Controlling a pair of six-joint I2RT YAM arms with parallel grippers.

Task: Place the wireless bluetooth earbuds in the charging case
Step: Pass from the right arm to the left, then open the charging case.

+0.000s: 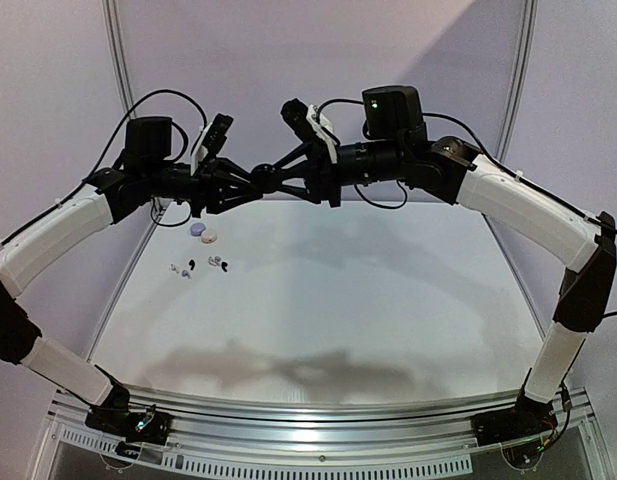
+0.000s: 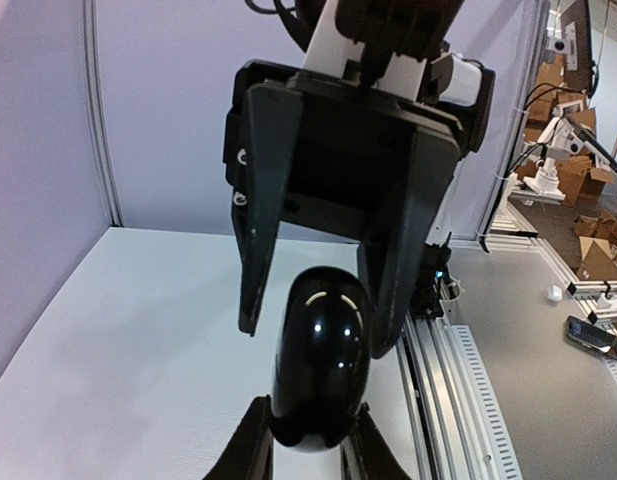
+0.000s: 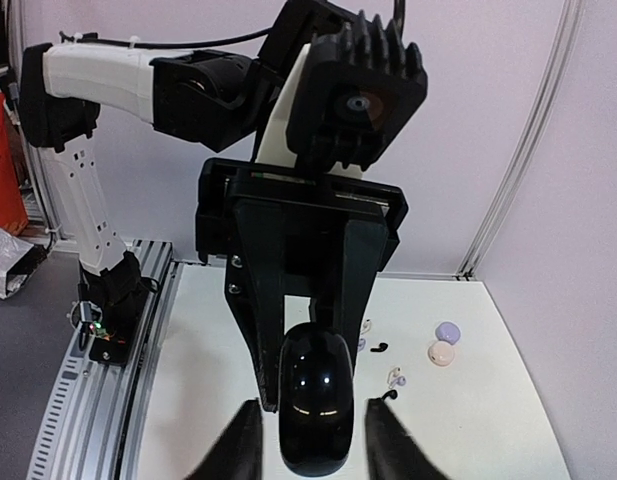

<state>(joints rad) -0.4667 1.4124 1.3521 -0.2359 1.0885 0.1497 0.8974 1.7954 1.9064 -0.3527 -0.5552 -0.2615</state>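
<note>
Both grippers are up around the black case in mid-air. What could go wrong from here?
The glossy black oval charging case is pinched high above the white table by the left gripper, with the right gripper crowded around it: the smooth shell might slip and drop. A falling case could scatter the tiny earbuds below. The close grippers could clash.

The earbuds [image 1: 213, 262] (mere specks from above) are small but can be made out as separate pieces.

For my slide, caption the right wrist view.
Left claw and right claw flank a black charging case mid-air, earbuds on the table below.
</note>
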